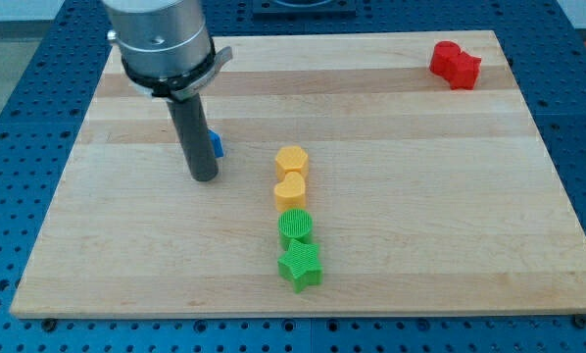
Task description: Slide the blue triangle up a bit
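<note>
There is a single view. It looks down at a slant from above the near long edge of the wooden board, facing across it toward the far edge at the view's top. The camera stands far enough back that almost the whole board fits in the picture, its side edges drawing together toward the top, with strips of the blue perforated table showing round it. The arm's grey housing enters from the view's top left and is cut off by the picture's upper edge.
</note>
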Robot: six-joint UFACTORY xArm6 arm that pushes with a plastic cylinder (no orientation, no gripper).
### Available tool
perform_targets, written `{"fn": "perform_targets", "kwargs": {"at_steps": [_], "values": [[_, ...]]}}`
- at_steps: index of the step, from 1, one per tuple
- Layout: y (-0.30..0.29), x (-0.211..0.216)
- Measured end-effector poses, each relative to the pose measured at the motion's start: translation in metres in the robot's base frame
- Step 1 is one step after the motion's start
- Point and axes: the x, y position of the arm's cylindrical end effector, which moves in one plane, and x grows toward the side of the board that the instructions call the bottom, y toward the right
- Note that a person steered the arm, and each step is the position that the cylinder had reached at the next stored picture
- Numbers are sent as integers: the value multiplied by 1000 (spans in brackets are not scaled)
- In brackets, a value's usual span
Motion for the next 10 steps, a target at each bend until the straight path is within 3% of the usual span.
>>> {"fn": "perform_targets", "kwargs": {"at_steps": [1,3,8,10], "values": [[-20,15],[-14,-25],[-3,-57],[-25,-69]]}}
